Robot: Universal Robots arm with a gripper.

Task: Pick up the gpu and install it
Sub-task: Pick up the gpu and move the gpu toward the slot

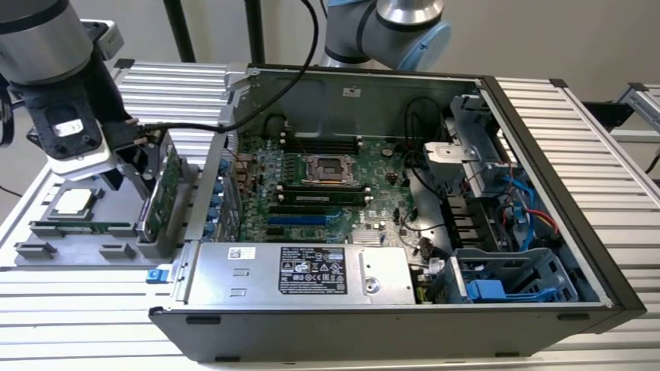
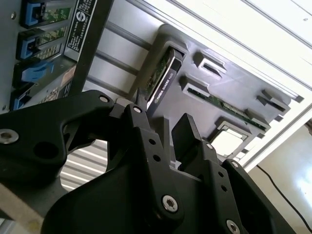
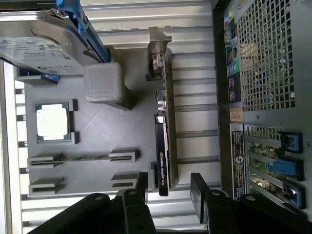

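At the wrist, the fingers (image 3: 199, 190) are spread wide with nothing in them. I read them as straddling the near end of the gpu (image 3: 163, 161). In the first wrist view one finger sits on each side of the card's black shroud end, one close to it and the other with a clear gap. I can't tell whether the close one touches.

The gpu stands on edge in its slot on the grey tray (image 3: 97, 136), just beside the case's rear panel (image 3: 265, 73). Its long axis runs straight away from the fingers, parallel to that panel, with the silver bracket (image 3: 158, 41) at the far end. Closing would squeeze across the card's thickness, which looks like the right line for a grasp. It's not lifted and not installed.

Also in the tray:
- cpu (image 3: 52, 122), flat in its pocket
- memory stick (image 3: 83, 157), on edge in a slot
- hard drive (image 3: 39, 44) with blue rails, at the far end by a grey block (image 3: 102, 83)

Farther out, in the exterior view, the case (image 1: 361, 332) lies open on the slatted table (image 1: 83, 317), to the exterior view's right of the tray. The motherboard (image 1: 309, 178) is exposed, and I see no card in the blue slots (image 1: 294, 220). The power supply (image 1: 299, 270) runs along the near wall.
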